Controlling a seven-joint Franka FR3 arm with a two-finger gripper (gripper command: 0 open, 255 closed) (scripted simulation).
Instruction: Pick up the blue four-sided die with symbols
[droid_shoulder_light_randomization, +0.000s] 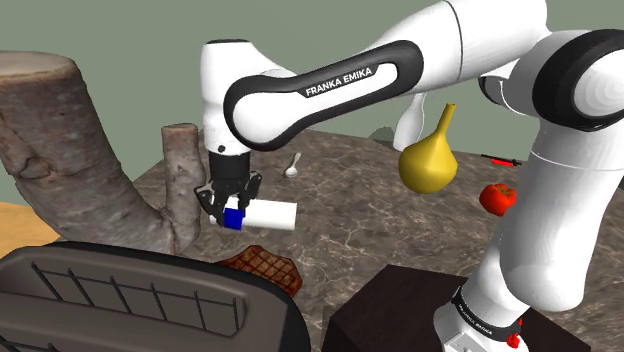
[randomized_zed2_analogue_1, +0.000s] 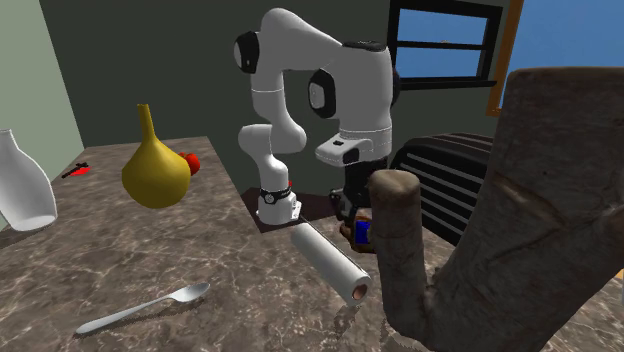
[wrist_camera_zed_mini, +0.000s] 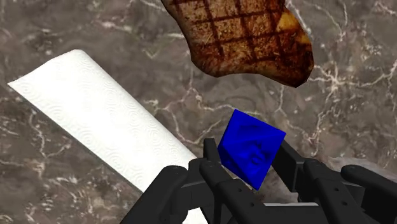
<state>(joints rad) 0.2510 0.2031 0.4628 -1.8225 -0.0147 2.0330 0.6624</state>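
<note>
Pinching the blue die (droid_shoulder_light_randomization: 235, 217) in the tool (droid_shoulder_light_randomization: 232, 214), with the black fingers (wrist_camera_zed_mini: 213, 167) pressed on opposite faces and a darker symbol showing on the face turned toward the wrist camera. Hanging straight down from the arm (droid_shoulder_light_randomization: 320, 85) over the marbled worktop (droid_shoulder_light_randomization: 350, 190), close to its surface; cannot tell whether the die touches it. Holding the die just beside one end of a white paper roll (droid_shoulder_light_randomization: 274, 215) lying flat, with a grilled steak (wrist_camera_zed_mini: 245, 38) near on the other side, toward a dark slatted basket (droid_shoulder_light_randomization: 140, 300). Working close to a forked log (droid_shoulder_light_randomization: 60, 140) at the shoulder view's left. Farther along the worktop: a spoon (droid_shoulder_light_randomization: 292, 167), a yellow gourd (droid_shoulder_light_randomization: 428, 160) and a red tomato (droid_shoulder_light_randomization: 497, 198), all well apart from the die.
</note>
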